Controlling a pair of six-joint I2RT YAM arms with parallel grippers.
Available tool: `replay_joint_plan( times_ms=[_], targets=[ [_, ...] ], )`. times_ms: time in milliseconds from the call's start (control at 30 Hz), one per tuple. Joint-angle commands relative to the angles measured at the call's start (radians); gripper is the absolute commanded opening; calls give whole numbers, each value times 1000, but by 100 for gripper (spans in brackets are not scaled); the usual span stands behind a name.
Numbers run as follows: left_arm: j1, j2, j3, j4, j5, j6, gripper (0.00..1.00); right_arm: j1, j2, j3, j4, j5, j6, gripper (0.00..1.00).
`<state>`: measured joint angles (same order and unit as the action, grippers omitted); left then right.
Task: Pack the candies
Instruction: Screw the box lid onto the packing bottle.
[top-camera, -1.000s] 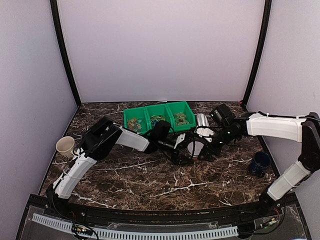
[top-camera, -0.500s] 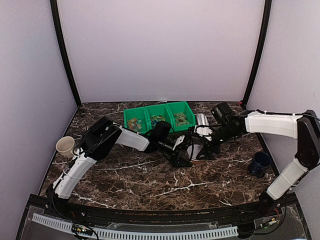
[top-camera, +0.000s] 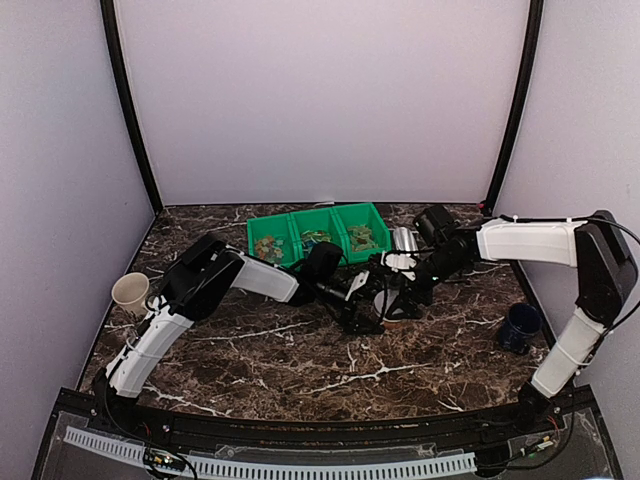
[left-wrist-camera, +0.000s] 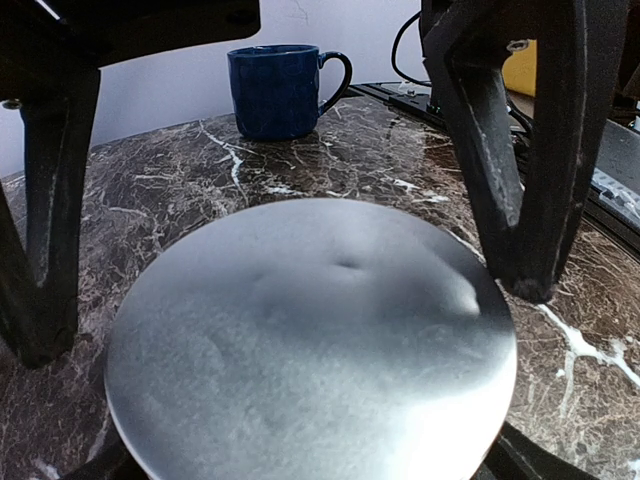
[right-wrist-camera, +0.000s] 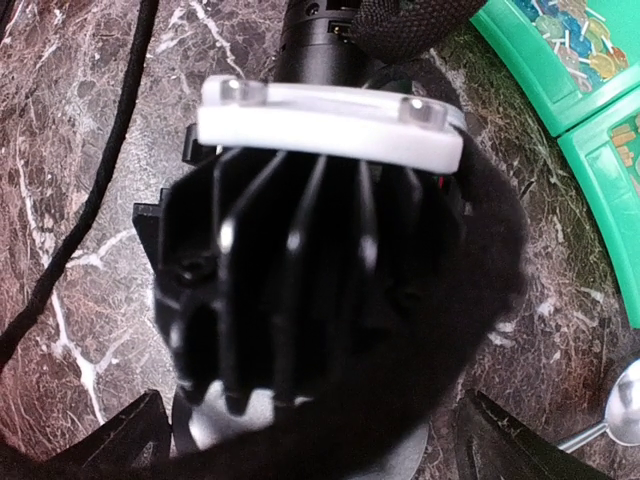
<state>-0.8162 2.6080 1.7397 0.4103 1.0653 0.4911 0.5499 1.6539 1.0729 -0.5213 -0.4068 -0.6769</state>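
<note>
Just in front of the green bin (right-wrist-camera: 520, 65), whose compartments are holding the candies (right-wrist-camera: 575, 30), you are spreading both jaws wide: left gripper (left-wrist-camera: 285, 318) straddling a silver disc (left-wrist-camera: 300, 390), seemingly ungripped; right gripper (right-wrist-camera: 325, 440) hovering above it.

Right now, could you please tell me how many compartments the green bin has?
3, side by side in the green bin at the table's far edge: the left compartment, middle compartment and right compartment. Each holds candies; none seems hidden.
</note>
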Motion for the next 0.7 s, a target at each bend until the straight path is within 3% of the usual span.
replay_joint_plan(
  times_ms=[0,667],
  targets=[
    [-1,162,-90,-238,-77,141,93,-7,20,43,-1,-36,-8,99],
    [-2,167,-85,-231,-92,127,93,-15,61,58,-34,-69,18,92]
  ],
)
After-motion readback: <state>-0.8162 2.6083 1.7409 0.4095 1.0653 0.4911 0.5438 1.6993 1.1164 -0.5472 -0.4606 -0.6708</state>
